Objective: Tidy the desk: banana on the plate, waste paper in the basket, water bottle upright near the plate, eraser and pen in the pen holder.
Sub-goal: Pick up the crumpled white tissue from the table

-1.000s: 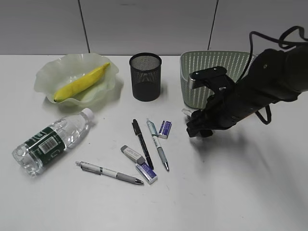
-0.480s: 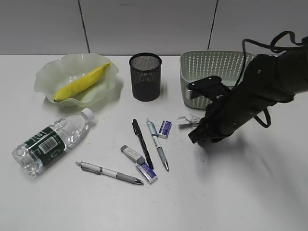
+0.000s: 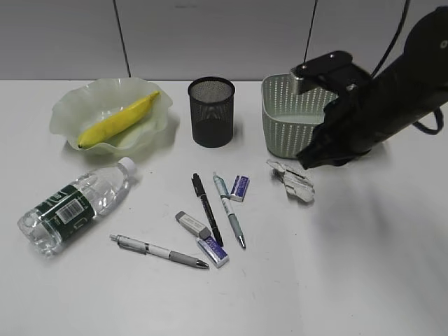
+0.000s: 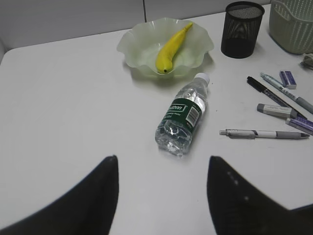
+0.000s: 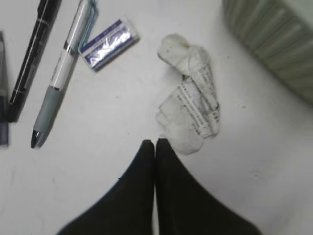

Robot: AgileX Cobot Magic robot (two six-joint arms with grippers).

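Exterior: crumpled white paper (image 3: 292,181) with dark print, lying on the surface (image 3: 350,266) just before the basket (image 3: 297,112), free of the right claw.
Left wrist: left claw (image 4: 161,196) spread wide, empty.
Right wrist: right claw (image 5: 155,145) clenched on nothing, tips at the paper's (image 5: 193,93) edge.

Slanted front view, two wrist close-ups

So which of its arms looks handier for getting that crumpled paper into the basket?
The right. Its end effector, shut and empty, sits right beside the waste paper, with the basket close by. The left end effector hangs open over the desk near the water bottle, far from the paper.
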